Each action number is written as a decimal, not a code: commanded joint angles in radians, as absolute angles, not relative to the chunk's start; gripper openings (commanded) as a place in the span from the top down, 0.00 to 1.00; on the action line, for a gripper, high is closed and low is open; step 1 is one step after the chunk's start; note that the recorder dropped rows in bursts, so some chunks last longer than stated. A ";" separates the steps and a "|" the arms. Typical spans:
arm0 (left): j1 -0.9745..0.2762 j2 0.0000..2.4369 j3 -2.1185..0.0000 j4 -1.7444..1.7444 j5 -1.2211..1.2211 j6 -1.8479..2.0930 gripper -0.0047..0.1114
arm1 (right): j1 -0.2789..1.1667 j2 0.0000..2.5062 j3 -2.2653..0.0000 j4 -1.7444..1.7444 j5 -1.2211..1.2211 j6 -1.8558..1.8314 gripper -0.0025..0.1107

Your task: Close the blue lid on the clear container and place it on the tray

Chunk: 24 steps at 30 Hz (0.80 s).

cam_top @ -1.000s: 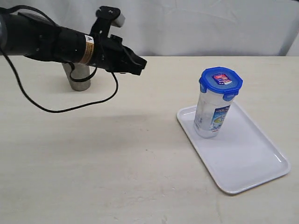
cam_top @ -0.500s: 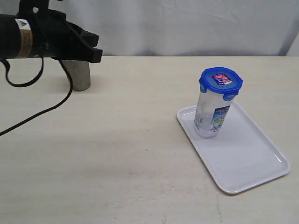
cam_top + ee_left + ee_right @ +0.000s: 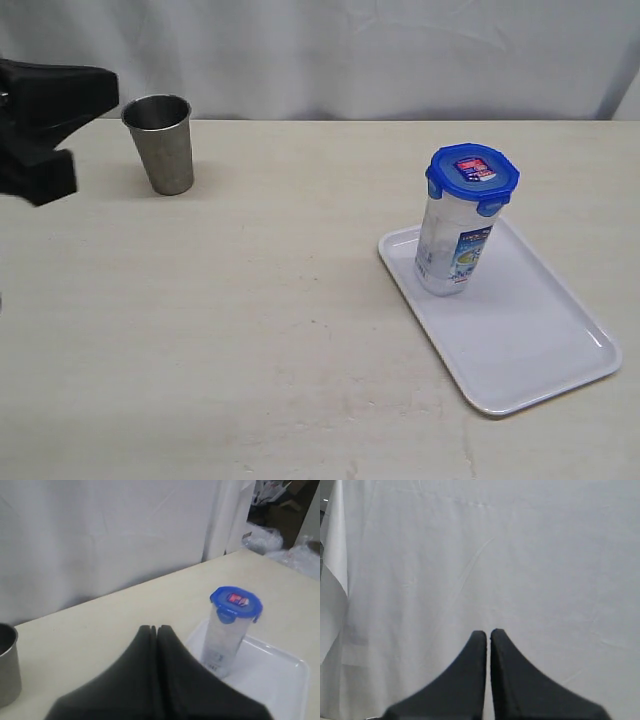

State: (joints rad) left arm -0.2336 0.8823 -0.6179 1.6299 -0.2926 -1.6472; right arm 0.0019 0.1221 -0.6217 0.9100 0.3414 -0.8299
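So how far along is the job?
Looks finished: the blue lid sits on the clear container, standing upright on the tray. Nothing in hand: the left gripper and right gripper are both shut and empty. Nothing visibly left to do.

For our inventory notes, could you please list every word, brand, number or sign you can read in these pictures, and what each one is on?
Sticker on the lid: red and white print, too small to read.
Label on the container: blue and white print, too blurred to read.
Cup and tray: no text seen.
Nothing can be quoted.
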 commanded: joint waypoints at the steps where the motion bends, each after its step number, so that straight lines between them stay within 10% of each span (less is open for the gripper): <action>1: -0.233 0.696 -0.527 1.581 -0.309 -1.657 0.96 | 0.003 0.045 -0.605 0.898 0.404 -0.844 0.94; 24: -0.233 0.336 -0.468 1.566 -0.442 -1.652 0.96 | 0.003 0.000 -0.603 0.910 0.446 -0.796 0.94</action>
State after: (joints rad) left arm -0.2336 0.3410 -0.4721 1.5703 -0.4195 -1.6472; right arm 0.0019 0.0039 -0.6061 0.9092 0.4447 -0.8005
